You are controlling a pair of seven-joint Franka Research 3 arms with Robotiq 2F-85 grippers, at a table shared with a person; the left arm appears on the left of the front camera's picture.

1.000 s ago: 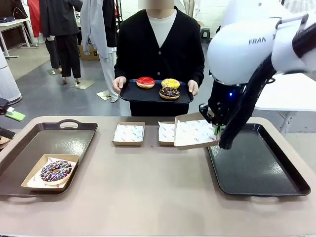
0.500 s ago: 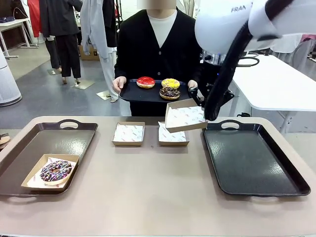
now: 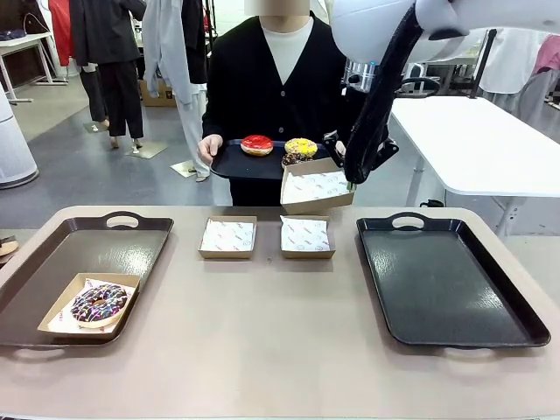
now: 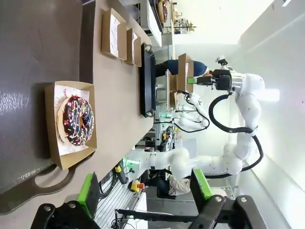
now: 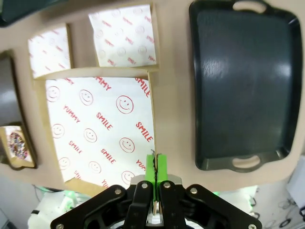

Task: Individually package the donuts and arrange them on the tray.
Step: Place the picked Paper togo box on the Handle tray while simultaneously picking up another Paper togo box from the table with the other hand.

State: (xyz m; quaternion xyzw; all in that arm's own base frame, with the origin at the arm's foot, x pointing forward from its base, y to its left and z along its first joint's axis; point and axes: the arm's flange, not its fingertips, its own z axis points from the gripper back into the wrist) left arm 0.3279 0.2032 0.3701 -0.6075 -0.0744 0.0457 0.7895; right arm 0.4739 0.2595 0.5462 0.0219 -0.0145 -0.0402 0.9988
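Clamped on the rim of a paper-lined brown cardboard box (image 5: 100, 129), the right gripper (image 5: 155, 164) holds it open side up at the near edge of the person's black tray (image 3: 229, 164), likely to receive one of its glazed ring donuts (image 3: 257, 144).

The box (image 5: 100, 129) in the right gripper (image 5: 156, 157) is brown. Its white paper has red smiley faces and red words. The gripper is black with green pads (image 5: 161, 167). Beside it is a black tray (image 5: 243, 81). Just past the gripper are a red donut (image 3: 257, 143) and a yellow donut (image 3: 301, 146).
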